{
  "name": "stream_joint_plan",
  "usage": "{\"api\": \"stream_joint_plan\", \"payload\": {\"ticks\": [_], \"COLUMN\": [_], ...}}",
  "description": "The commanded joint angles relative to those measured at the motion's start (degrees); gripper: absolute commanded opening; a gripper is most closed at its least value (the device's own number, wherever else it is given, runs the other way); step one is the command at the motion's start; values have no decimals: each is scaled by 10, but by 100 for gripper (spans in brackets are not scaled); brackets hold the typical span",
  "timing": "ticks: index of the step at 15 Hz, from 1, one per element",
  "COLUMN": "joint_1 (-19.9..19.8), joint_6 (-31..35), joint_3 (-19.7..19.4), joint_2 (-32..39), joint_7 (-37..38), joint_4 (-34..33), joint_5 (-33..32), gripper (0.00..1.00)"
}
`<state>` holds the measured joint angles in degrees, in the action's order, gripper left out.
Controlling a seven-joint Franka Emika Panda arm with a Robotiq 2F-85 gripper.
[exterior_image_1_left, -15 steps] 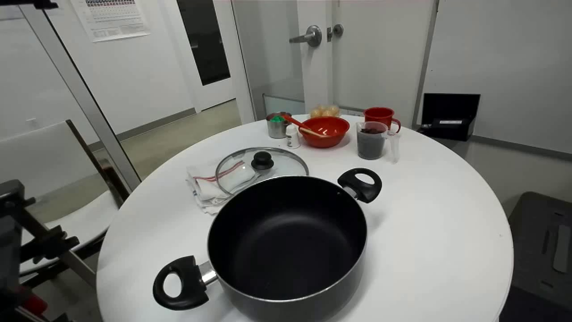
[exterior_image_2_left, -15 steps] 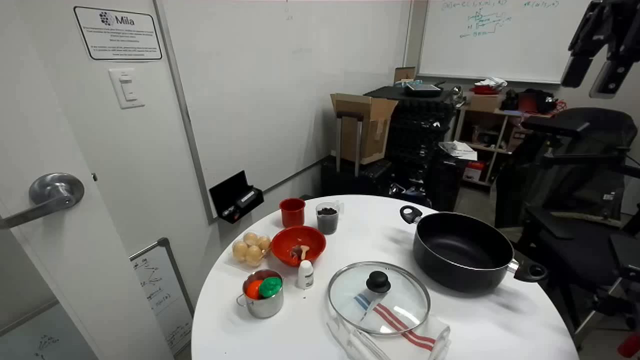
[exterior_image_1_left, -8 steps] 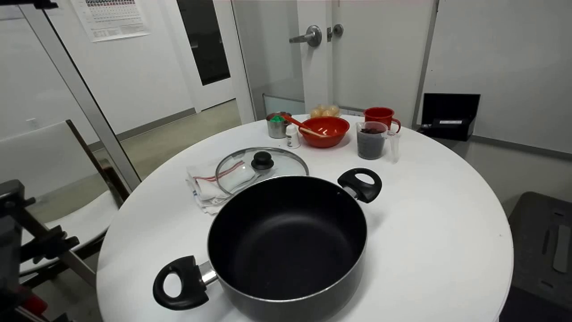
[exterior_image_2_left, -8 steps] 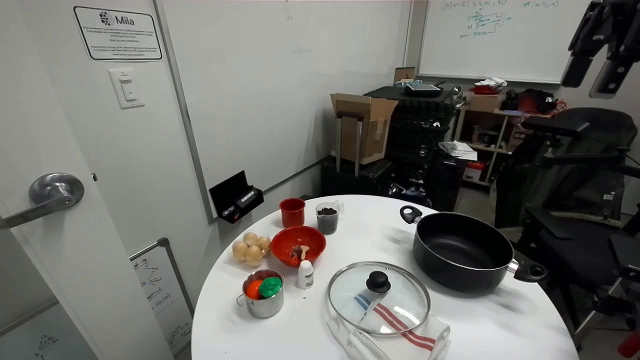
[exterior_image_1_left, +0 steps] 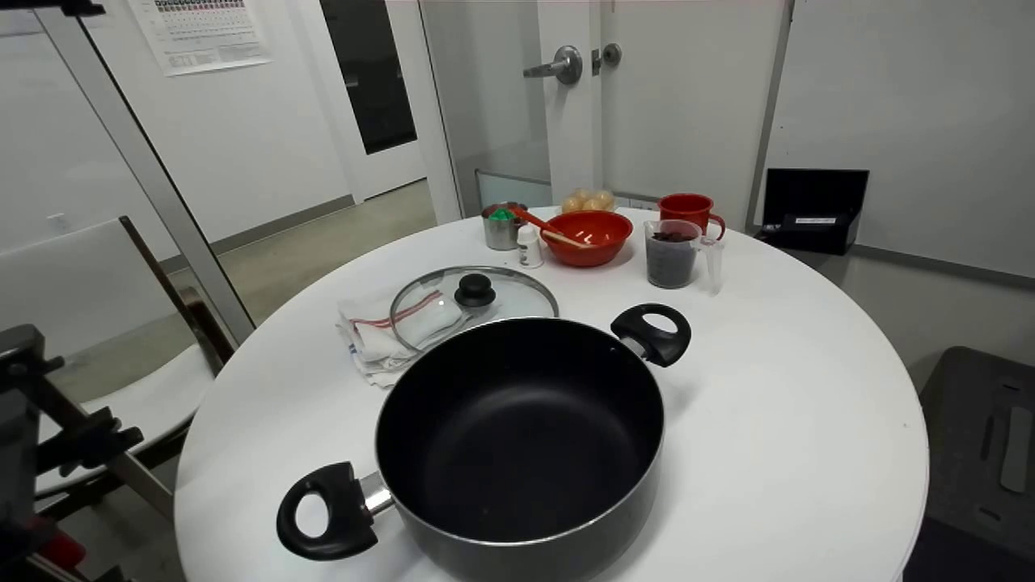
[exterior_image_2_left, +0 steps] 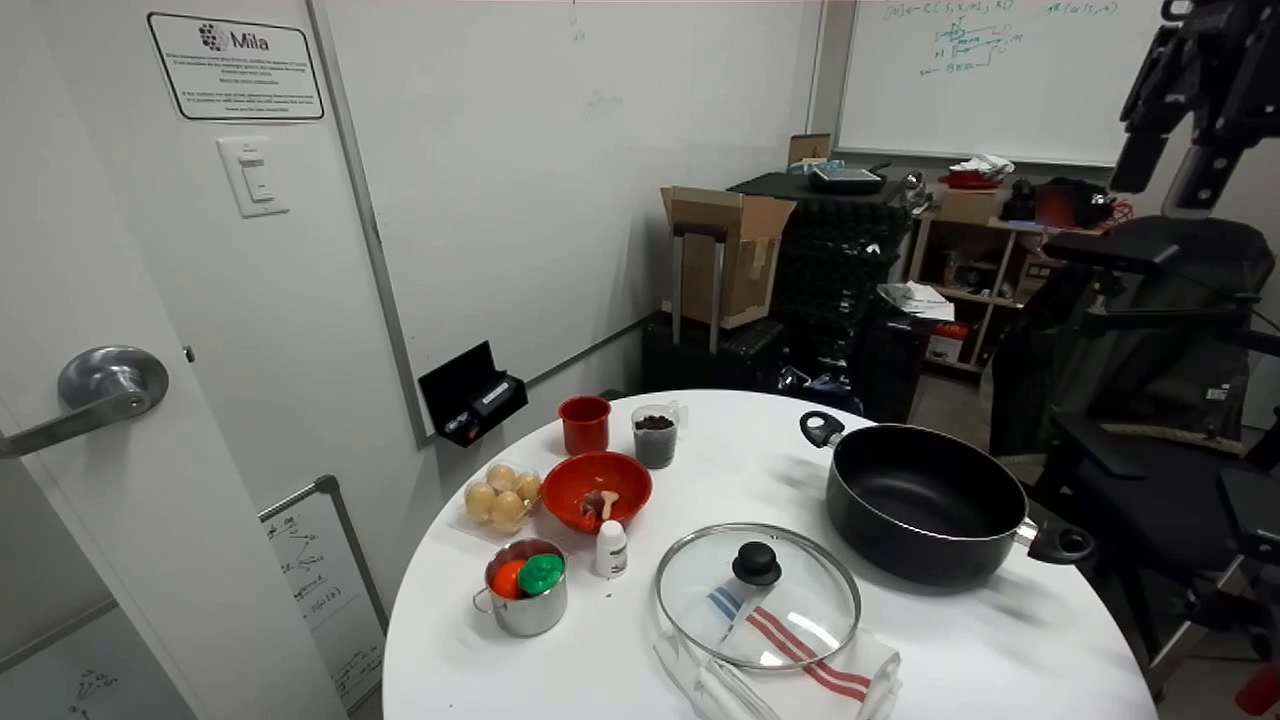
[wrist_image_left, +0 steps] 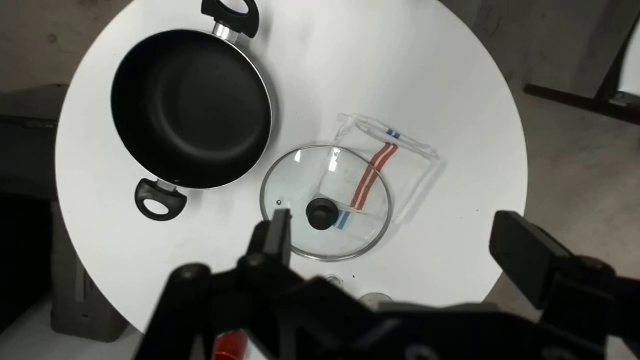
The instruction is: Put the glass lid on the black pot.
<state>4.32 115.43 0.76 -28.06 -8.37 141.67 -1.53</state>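
The glass lid lies knob up on the white table, partly over a folded towel. It also shows in an exterior view and in the wrist view. Its black knob stands at the centre. The black pot stands uncovered beside the lid; it also shows in an exterior view and in the wrist view. The pot hides the lid's near edge in an exterior view. My gripper is high above the table, apart from everything. In the wrist view my gripper is open and empty.
The striped towel lies under the lid. Near it are a white bottle, a metal cup, a red bowl, eggs, a red mug and a clear measuring cup. A chair stands behind.
My gripper has moved a little down and to the left in an exterior view during the last half second. The lid, the pot and the other objects have not moved.
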Motion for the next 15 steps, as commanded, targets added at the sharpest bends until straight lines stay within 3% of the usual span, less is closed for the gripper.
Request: {"api": "stream_joint_plan", "payload": {"ticks": [1, 10, 15], "joint_1": [10, 11, 7], "joint_6": [21, 83, 126], "joint_3": [-6, 21, 27], "joint_2": [86, 338, 470], "joint_7": [-20, -9, 31], "joint_4": [-40, -166, -235], "joint_5": [21, 51, 32], "gripper": [100, 100, 100]}}
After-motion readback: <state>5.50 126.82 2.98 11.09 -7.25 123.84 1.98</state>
